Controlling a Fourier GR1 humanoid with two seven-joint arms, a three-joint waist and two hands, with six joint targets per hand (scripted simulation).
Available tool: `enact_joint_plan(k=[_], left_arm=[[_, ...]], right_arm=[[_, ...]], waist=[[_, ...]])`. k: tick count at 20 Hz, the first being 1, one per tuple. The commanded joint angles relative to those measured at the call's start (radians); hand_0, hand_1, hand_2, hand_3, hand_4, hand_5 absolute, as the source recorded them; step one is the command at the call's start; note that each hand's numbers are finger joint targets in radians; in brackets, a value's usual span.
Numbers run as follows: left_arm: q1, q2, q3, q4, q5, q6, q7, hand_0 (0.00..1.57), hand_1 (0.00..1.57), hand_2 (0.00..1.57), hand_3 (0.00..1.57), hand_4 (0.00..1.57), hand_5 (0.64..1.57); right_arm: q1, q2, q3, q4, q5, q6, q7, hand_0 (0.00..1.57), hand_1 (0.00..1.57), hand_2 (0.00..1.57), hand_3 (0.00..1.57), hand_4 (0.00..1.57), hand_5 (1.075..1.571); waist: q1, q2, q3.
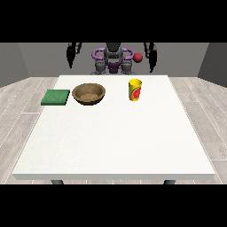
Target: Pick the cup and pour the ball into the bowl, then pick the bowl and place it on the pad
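The yellow cup (135, 89) stood straight up on the desk (115, 142), its open end pointing up. The brown bowl (89, 94) sat between it and the green pad (56, 97). Each robot hand, at the view's left (70, 56) and right (153, 57), hung down, and I could not tell if they were open or closed.

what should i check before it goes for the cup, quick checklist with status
1. Cup upright on the table: ok.
2. Ball inside the cup: no, it is outside, near the robot hand at the view's right.
3. Bowl upright with its opening up, ready to receive: ok.
4. Pad lying flat with nothing on it, just beside the bowl at the view's left: ok.
5. Robot hand at the view's right on the cup's side: ok, but it hangs behind the table's far edge and touches nothing.
6. Robot hand at the view's left out of the way: ok, also hanging behind the far edge.
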Motion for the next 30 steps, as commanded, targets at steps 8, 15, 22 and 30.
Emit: enact_joint_plan(k=[8, 15, 22, 30], left_arm=[[0.057, -0.088, -0.010, -0.152, 0.094, 0.068, 0.272, 0.00, 0.00, 0.00, 0.00, 0.64, 1.565], [0.010, -0.098, -0.090, -0.347, 0.040, 0.185, 0.435, 0.00, 0.00, 0.00, 0.00, 0.60, 1.563], [-0.197, -0.098, -0.052, -0.212, -0.037, 0.227, 0.220, 0.00, 0.00, 0.00, 0.00, 0.61, 1.555], [-0.218, -0.066, 0.013, -0.052, -0.041, 0.161, -0.115, 0.00, 0.00, 0.00, 0.00, 0.55, 1.487]], right_arm=[[0.085, 0.035, -0.008, -0.175, -0.135, 0.002, 0.280, 0.00, 0.00, 0.00, 0.00, 0.87, 1.539], [0.073, 0.044, 0.014, -0.416, -0.104, -0.096, 0.450, 0.00, 0.00, 0.00, 0.00, 0.82, 1.540], [-0.059, 0.055, 0.017, -0.375, -0.078, -0.077, 0.286, 0.00, 0.00, 0.00, 0.00, 0.72, 1.540], [-0.127, 0.021, -0.105, -0.246, -0.173, 0.013, 0.043, 0.00, 0.00, 0.00, 0.00, 0.69, 1.543]], waist=[[-0.035, -0.424, 0.0397], [-0.032, -0.306, 0.0399], [-0.070, -0.011, 0.0399], [-0.071, 0.236, 0.0399]])
